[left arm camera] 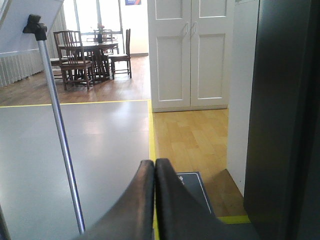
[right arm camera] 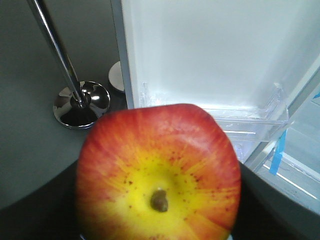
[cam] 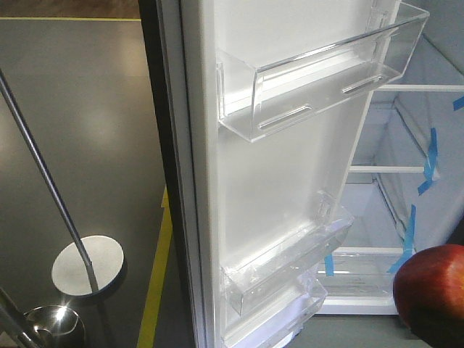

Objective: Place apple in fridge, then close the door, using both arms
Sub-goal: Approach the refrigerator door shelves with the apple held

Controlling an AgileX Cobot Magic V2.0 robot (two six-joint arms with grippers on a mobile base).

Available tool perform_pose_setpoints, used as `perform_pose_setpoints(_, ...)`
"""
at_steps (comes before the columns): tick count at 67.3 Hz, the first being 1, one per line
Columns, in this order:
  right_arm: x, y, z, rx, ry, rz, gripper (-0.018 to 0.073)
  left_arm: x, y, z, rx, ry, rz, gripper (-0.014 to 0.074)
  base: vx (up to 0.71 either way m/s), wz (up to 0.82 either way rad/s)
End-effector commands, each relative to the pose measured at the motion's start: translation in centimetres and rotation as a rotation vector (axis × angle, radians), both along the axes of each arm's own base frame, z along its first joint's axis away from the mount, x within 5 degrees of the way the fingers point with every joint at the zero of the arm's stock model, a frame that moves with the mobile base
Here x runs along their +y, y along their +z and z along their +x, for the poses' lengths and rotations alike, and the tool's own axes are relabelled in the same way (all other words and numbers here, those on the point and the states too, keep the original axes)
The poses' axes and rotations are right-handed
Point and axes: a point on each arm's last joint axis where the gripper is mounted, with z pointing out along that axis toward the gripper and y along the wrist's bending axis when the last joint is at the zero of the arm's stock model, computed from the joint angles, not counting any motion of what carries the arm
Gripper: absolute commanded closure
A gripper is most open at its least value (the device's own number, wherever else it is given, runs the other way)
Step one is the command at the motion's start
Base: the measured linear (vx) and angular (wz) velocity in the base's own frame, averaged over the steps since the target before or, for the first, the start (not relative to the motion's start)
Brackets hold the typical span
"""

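Observation:
The apple [right arm camera: 159, 175], red with a yellow patch round its stem dimple, fills the right wrist view. My right gripper [right arm camera: 159, 220] is shut on it, with black fingers [right arm camera: 267, 205] showing on either side. In the front view the apple [cam: 433, 288] hangs at the lower right, before the fridge [cam: 395, 217] with its white shelves and blue tape. The door [cam: 275, 181] stands open, its white lining and clear bins facing me. My left gripper [left arm camera: 154, 163] is shut on nothing and points level across the room beside the fridge's dark outer wall [left arm camera: 285, 115].
A thin chrome pole [cam: 43, 174] with a round base [cam: 88, 265] stands left of the door; the same pole [right arm camera: 57, 55] shows in the right wrist view. Yellow floor tape [cam: 156, 283] runs along the door's foot. A dark mat [left arm camera: 192, 187] lies under my left gripper.

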Motion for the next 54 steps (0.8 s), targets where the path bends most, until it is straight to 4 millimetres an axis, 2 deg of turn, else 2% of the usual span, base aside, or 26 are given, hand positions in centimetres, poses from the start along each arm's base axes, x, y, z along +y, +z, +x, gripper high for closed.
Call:
perform_pose_setpoints(1,0.13,1.33,0.27,-0.078,-0.008,0.050,0.0410,-0.06,-0.26,0.08,-0.044,-0.008,-0.008,0.0603,0.07,0.01)
perform_pose_setpoints(54,0.13,1.34,0.27,-0.079,-0.008,0.051,0.0410,-0.06,-0.26,0.08,-0.044,-0.008,-0.008,0.0603,0.01,-0.01)
